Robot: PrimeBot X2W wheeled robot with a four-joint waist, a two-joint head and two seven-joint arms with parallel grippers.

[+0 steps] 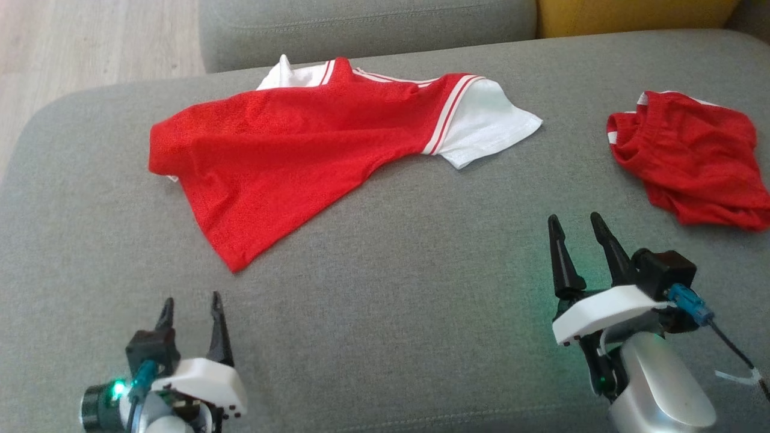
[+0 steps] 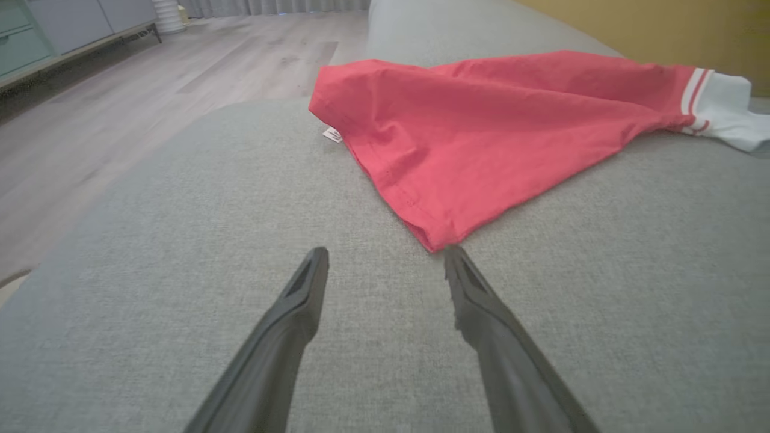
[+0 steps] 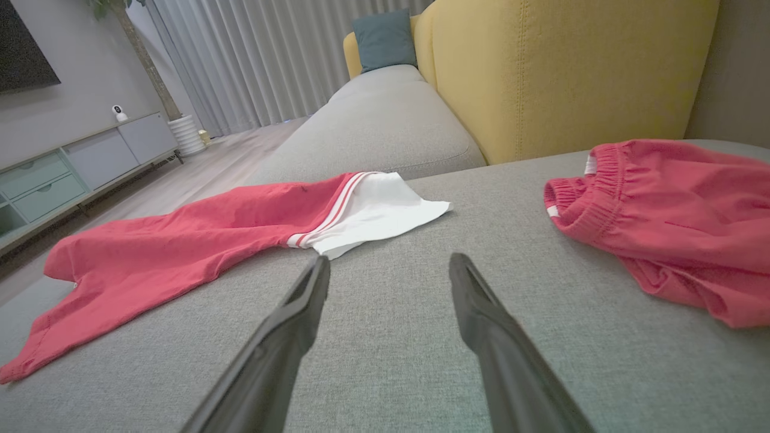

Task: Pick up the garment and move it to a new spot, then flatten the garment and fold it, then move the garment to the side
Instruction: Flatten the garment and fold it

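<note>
Nothing looks begun: the red shirt (image 1: 289, 138) lies rumpled and unfolded toward the back of the grey cushion (image 1: 421, 313), with the red shorts (image 1: 692, 156) well apart. My left gripper (image 1: 191, 299) and right gripper (image 1: 574, 218) hover spread and empty; lifting, flattening, folding and moving aside are all left

Shorts (image 1: 692, 156) cut by right edge; shirt (image 2: 481, 120) label (image 2: 332, 134) unreadable.

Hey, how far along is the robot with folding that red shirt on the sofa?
Nothing looks done: the red shirt lies rumpled and unfolded on the grey sofa. Nothing is in hand: the left gripper and right gripper are open and empty. Picking up, moving, flattening, folding and setting aside all remain.
</note>
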